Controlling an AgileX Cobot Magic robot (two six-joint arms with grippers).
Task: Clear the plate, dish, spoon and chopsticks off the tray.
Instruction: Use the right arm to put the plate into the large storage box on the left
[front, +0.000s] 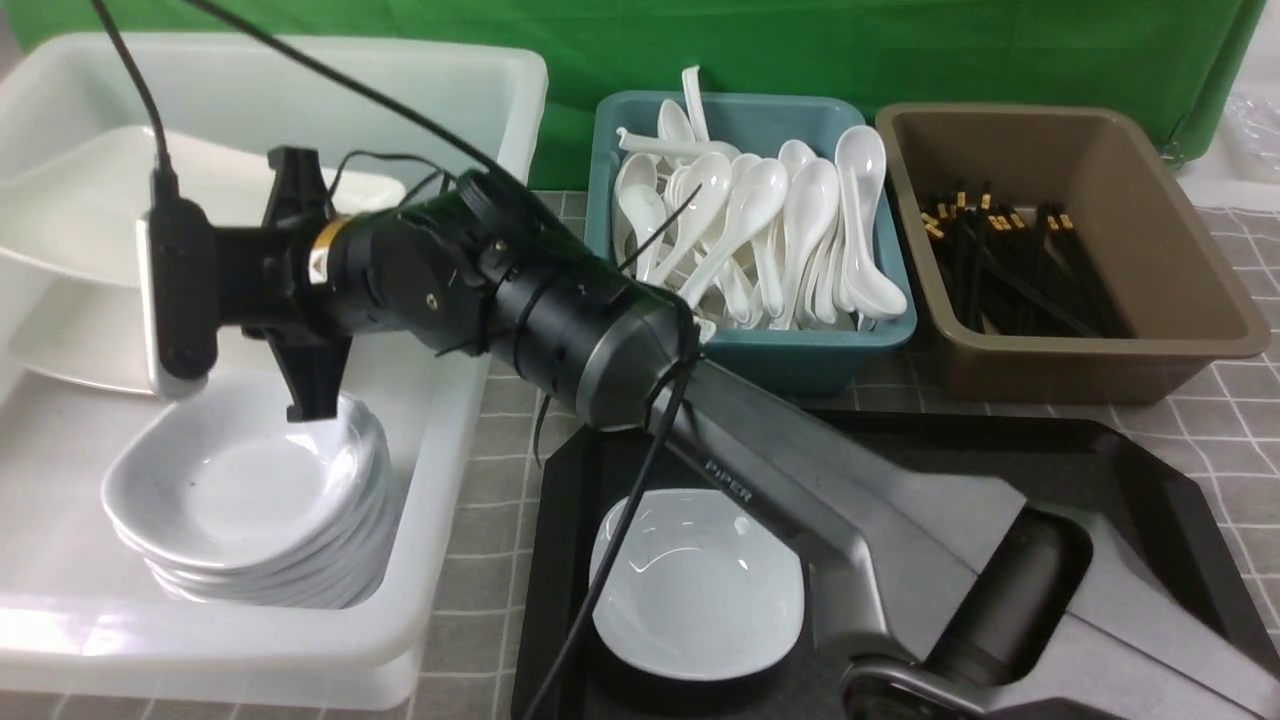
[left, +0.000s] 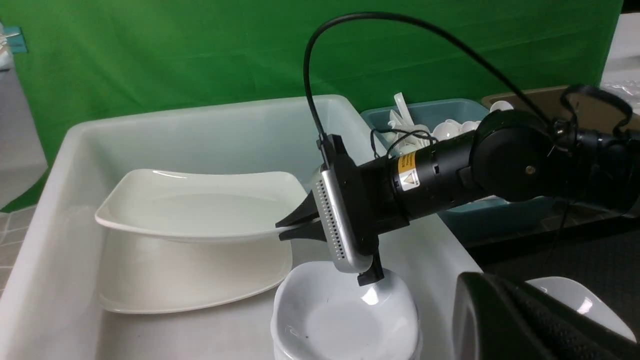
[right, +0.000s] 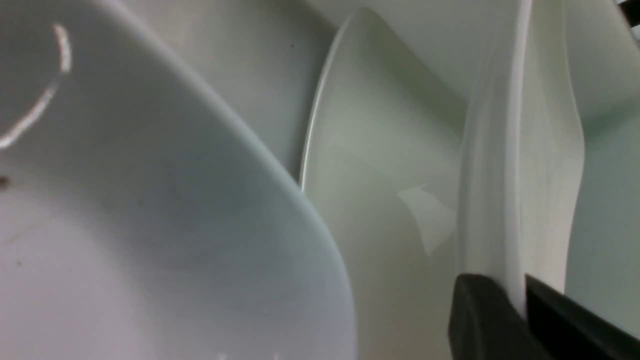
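My right gripper (left: 292, 227) is shut on the rim of the large white plate (left: 200, 210), holding it roughly level inside the white bin (front: 470, 400). The right wrist view shows the plate (right: 520, 175) edge-on, pinched between both fingers (right: 480, 315). The small dish (front: 700, 590) sits on the black tray (front: 1150, 460), under the right arm. My left gripper (left: 480, 300) is shut and empty, held high, away from the bin and the dish (left: 585, 300). No spoon or chopsticks show on the part of the tray that is in view; the arm covers much of it.
Inside the white bin, another plate (left: 195, 275) lies under the held one, beside a stack of dishes (front: 240, 490). Behind the tray stand a teal bin (front: 750, 350) of white spoons and a brown bin (front: 1180, 300) of black chopsticks.
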